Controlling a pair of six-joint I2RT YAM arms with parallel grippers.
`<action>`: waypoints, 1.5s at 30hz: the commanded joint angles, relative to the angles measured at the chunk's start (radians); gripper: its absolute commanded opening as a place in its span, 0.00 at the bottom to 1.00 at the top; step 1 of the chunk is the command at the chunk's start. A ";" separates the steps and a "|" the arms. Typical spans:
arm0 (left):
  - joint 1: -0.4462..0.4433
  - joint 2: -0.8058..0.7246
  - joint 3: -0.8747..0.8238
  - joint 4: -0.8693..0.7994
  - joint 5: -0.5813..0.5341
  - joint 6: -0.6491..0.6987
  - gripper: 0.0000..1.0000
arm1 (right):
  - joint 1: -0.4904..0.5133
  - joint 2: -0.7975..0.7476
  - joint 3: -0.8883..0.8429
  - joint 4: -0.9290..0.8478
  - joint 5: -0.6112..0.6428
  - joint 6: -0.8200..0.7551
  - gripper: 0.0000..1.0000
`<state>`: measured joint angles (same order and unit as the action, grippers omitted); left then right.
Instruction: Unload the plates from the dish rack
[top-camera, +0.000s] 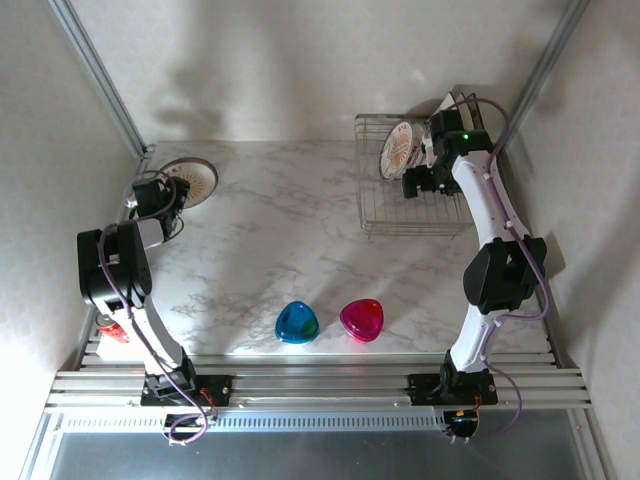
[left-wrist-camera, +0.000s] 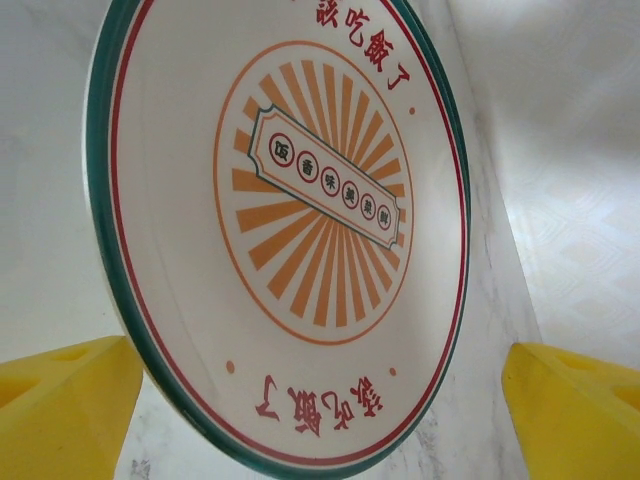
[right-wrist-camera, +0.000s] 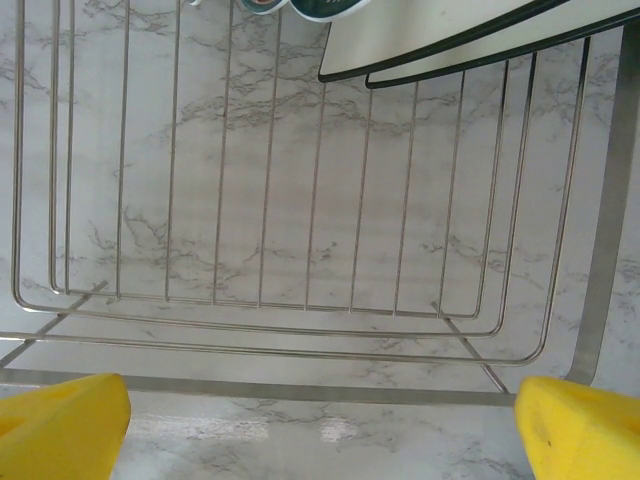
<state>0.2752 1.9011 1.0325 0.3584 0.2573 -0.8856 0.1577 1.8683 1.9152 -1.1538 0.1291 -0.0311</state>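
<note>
Fingers of the left gripper (left-wrist-camera: 322, 350) stand wide apart and grip nothing. A round plate (top-camera: 198, 178) with orange rays is on the table (top-camera: 290, 220) at the far left, just beyond them. The right gripper (right-wrist-camera: 320, 385) is also wide open, above the dish rack (top-camera: 415, 215), where a second plate (top-camera: 400, 150) stands on edge.

White plate (left-wrist-camera: 300, 230): edged in green, ringed by a thin red line, and marked at centre with an orange sunburst and red characters. Tabletop (top-camera: 290, 220): patterned as white marble with grey veins. Dish rack (top-camera: 410, 205): formed of silver wire. A blue dish (top-camera: 297, 322) and a pink dish (top-camera: 361, 319) are seen at lower centre. The jaws are coloured yellow.
</note>
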 joint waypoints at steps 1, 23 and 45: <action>-0.003 -0.030 0.000 0.012 0.006 0.025 0.93 | 0.005 -0.031 -0.015 0.002 -0.011 -0.007 0.99; -0.167 -0.332 0.220 -0.611 -0.277 0.693 1.00 | 0.011 0.031 0.168 -0.041 -0.026 0.010 0.99; -0.324 -0.079 0.661 -1.056 -0.228 0.927 1.00 | 0.081 0.531 0.766 0.065 0.085 0.057 0.97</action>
<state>-0.0338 1.8225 1.6932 -0.6838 0.0116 0.0269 0.2302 2.3558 2.6625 -1.1660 0.1902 0.0151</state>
